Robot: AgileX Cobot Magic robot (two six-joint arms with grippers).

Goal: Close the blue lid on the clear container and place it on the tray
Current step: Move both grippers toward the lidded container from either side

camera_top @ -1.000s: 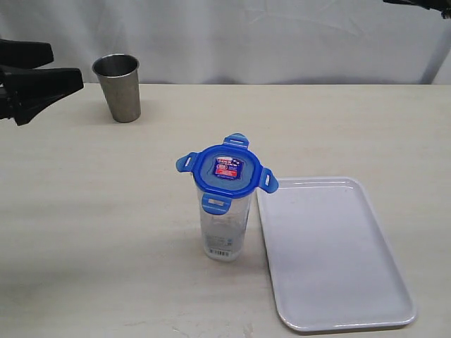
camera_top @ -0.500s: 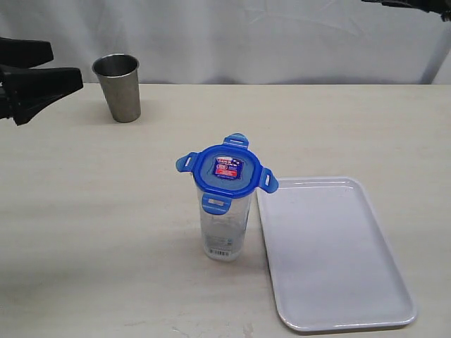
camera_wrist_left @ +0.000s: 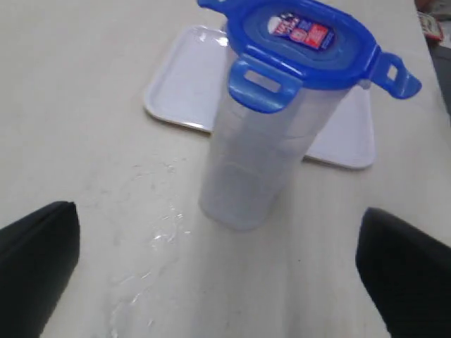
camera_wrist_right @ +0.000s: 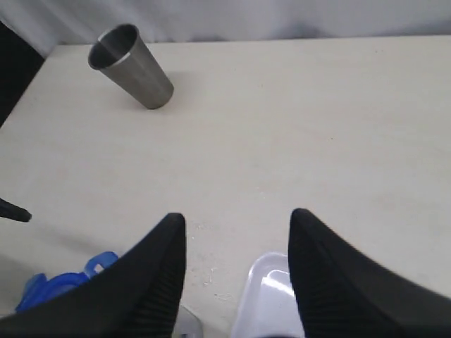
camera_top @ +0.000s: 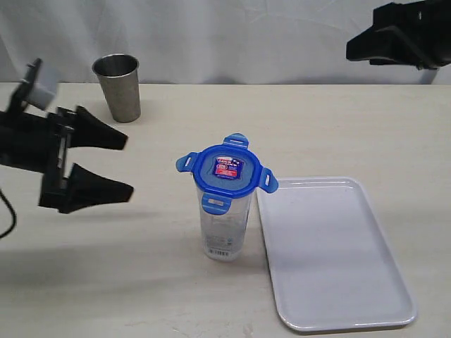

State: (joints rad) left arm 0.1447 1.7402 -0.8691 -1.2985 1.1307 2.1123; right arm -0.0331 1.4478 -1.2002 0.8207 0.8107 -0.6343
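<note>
Facing the clear container (camera_top: 225, 229) from nine o'clock, jaws wide apart, the left gripper (camera_top: 130, 165) should clamp squarely below the blue lid's (camera_top: 227, 171) splayed flaps.

Beige table (camera_top: 352, 127), steel cup (camera_top: 118, 86), upright clear container (camera_top: 225, 227) beside, perhaps touching, white tray (camera_top: 338, 267)

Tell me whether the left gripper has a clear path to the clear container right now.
Probably yes: the left gripper is open and faces the container, and only bare table lies between them.
</note>
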